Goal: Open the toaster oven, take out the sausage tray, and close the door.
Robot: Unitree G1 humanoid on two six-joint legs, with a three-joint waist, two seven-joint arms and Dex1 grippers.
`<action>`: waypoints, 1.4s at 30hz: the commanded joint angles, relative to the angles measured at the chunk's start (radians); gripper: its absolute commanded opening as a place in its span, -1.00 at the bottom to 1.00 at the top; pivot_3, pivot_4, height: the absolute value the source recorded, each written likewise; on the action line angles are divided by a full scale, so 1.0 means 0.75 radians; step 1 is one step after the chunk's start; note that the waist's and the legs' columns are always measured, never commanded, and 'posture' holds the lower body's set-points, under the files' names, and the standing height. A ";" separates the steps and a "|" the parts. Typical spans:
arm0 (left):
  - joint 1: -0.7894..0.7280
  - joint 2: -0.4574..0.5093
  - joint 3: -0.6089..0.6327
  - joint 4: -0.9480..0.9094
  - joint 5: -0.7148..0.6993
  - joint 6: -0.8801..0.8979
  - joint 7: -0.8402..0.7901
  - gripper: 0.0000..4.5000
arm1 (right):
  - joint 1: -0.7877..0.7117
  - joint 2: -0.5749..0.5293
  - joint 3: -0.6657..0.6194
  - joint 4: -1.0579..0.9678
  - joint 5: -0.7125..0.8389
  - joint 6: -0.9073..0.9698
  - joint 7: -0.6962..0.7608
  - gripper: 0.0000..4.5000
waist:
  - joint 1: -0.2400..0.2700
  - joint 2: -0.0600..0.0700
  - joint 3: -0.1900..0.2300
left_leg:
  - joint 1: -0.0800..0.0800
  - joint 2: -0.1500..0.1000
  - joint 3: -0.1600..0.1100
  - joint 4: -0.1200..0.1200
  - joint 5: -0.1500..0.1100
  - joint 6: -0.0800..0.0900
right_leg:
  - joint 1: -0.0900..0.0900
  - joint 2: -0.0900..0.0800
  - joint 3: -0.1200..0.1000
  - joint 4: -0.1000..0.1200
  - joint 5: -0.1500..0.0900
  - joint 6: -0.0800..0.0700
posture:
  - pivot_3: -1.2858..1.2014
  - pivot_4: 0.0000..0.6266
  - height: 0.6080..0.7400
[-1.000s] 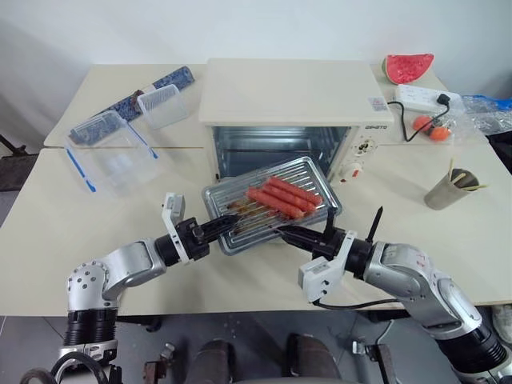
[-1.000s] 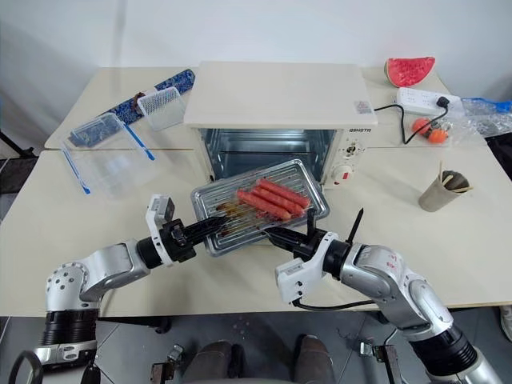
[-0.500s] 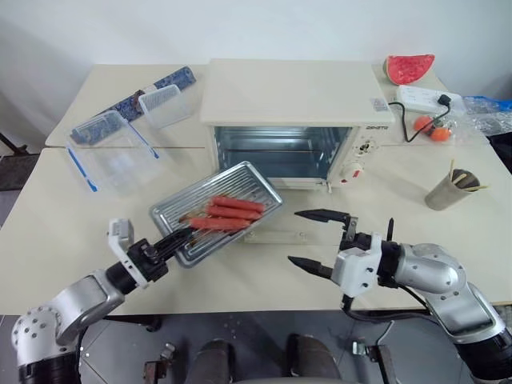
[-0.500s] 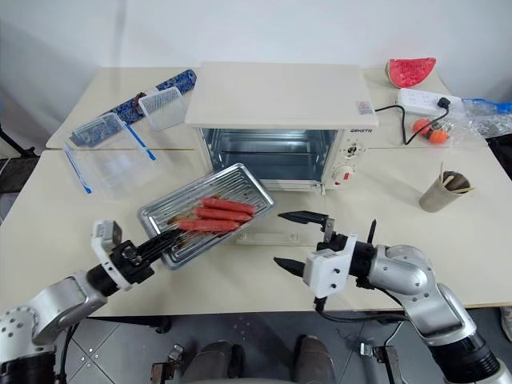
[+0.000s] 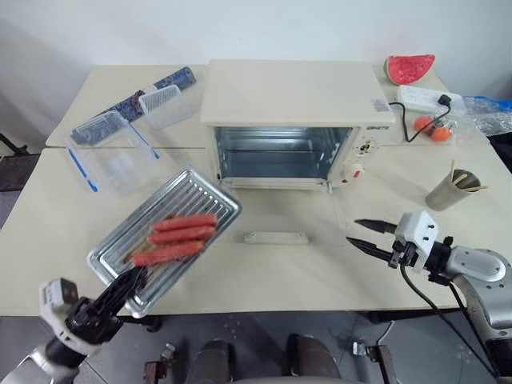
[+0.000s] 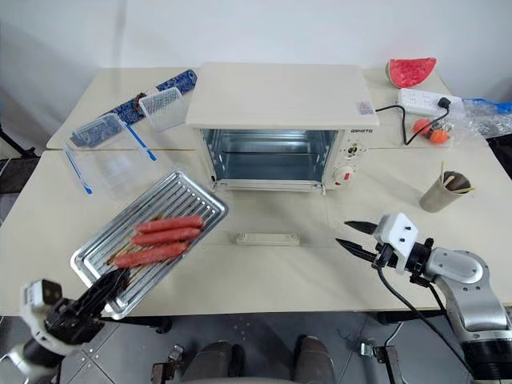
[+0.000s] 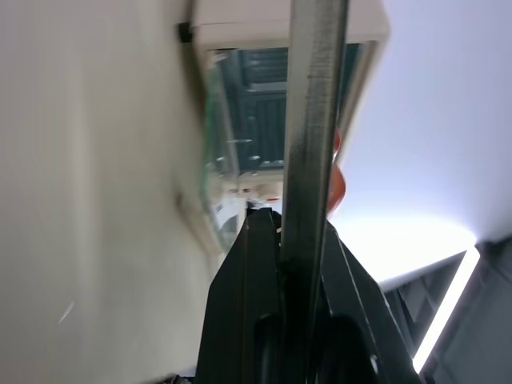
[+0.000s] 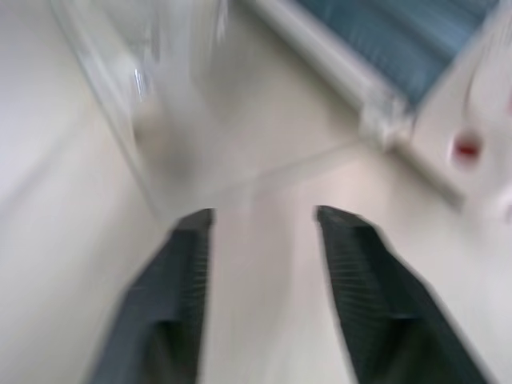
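The left gripper (image 5: 128, 284) is clamped on the near rim of the sausage tray (image 5: 164, 236), out at about eight o'clock from the toaster oven (image 5: 288, 120). At four o'clock, the right gripper (image 5: 370, 236) hangs parted and empty. Oven open, tray out — setting down and closing remain. The door (image 5: 276, 238) lies flat; its glass is hard to make out.
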 commanded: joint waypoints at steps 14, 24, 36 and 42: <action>-0.030 -0.282 0.200 -0.020 -0.045 -0.203 0.197 -1.00 | -0.198 0.093 0.027 0.389 -0.132 -0.141 0.054 -0.99 | -0.006 0.000 0.000 | 0.001 0.001 0.008 0.001 -0.003 0.001 | -0.003 0.000 0.005 0.000 0.000 0.001 | 0.03 -0.52 1.00; -0.132 -0.322 0.190 -0.021 -0.045 -0.198 0.335 -1.00 | -0.284 0.204 0.002 0.340 0.058 -0.021 0.248 -0.99 | -0.005 -0.001 -0.001 | 0.000 0.001 0.010 0.002 -0.005 0.002 | -0.003 0.000 0.006 0.003 0.002 0.003 | 0.03 -0.52 1.00; -0.099 -0.186 0.160 0.064 -0.045 -0.054 0.243 -1.00 | -0.300 0.170 -0.189 -0.030 0.452 0.618 0.136 -0.99 | -0.004 -0.001 -0.001 | 0.000 0.007 0.010 0.001 -0.008 0.002 | -0.005 0.000 0.007 -0.002 0.002 0.003 | 0.03 -0.52 1.00; -0.130 -0.112 0.144 0.129 -0.045 -0.014 0.249 -1.00 | -0.433 0.215 -0.257 -0.088 0.549 0.736 -0.023 -0.99 | -0.006 -0.001 -0.001 | 0.000 0.009 0.012 0.001 -0.010 0.002 | -0.006 0.000 0.008 -0.002 0.002 0.003 | 0.03 -0.52 1.00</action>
